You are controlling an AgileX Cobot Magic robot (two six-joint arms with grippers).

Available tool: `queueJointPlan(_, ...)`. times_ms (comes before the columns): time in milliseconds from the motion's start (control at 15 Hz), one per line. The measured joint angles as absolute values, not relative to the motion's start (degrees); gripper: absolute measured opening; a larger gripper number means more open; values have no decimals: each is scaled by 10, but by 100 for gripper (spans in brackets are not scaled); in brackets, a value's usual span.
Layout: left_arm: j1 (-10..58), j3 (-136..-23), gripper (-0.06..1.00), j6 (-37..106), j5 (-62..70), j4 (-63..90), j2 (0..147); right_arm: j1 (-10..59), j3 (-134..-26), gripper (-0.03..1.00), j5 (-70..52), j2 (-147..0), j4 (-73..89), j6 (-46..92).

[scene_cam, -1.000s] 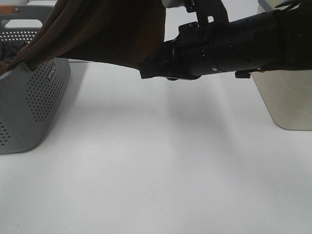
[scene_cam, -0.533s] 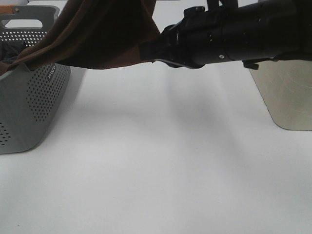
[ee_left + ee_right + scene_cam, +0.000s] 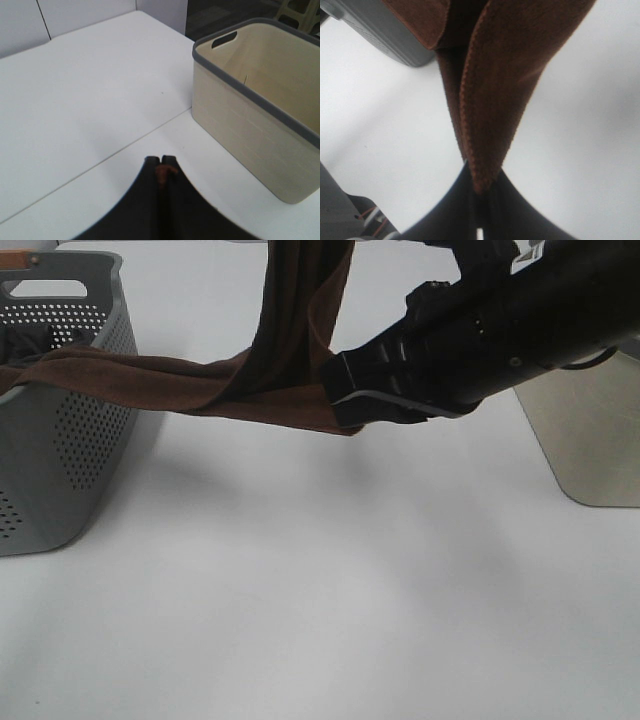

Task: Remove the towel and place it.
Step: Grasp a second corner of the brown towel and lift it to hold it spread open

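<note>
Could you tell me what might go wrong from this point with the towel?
One end of the towel lies over the rim of the grey basket, so pulling could snag it or drag the basket. The left gripper pinches only a sliver of cloth, which might slip out.

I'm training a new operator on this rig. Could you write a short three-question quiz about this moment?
1. True or false: the dark brown plush towel is fully clear of the grey perforated plastic basket.
2. The right gripper is shut on: A) the towel, B) the basket's rim, C) nothing.
3. Fill in: the beige plastic bin has a ____ rim.
Key: 1 false; 2 A; 3 grey.
</note>
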State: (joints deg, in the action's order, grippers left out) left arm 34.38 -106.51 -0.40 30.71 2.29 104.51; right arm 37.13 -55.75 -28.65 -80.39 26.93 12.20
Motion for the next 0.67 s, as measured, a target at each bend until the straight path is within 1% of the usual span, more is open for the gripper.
queueJointPlan(200,344,-1065,0,-19,354,18,1077,371,-641,0,-447,-804,-15,-121)
queueJointPlan(333,344,-1065,0,-28,355,18,1086,371,-685,0,-534,-804,-133,-190)
queueJointPlan(467,344,-1064,0,-30,323,18,1078,371,-754,0,-624,-804,-247,-228)
queueJointPlan(533,344,-1064,0,-31,304,17,1063,371,-800,0,-660,-804,-277,-230)
queueJointPlan(667,344,-1064,0,-32,277,0,1014,371,-890,0,-689,-803,-297,-215)
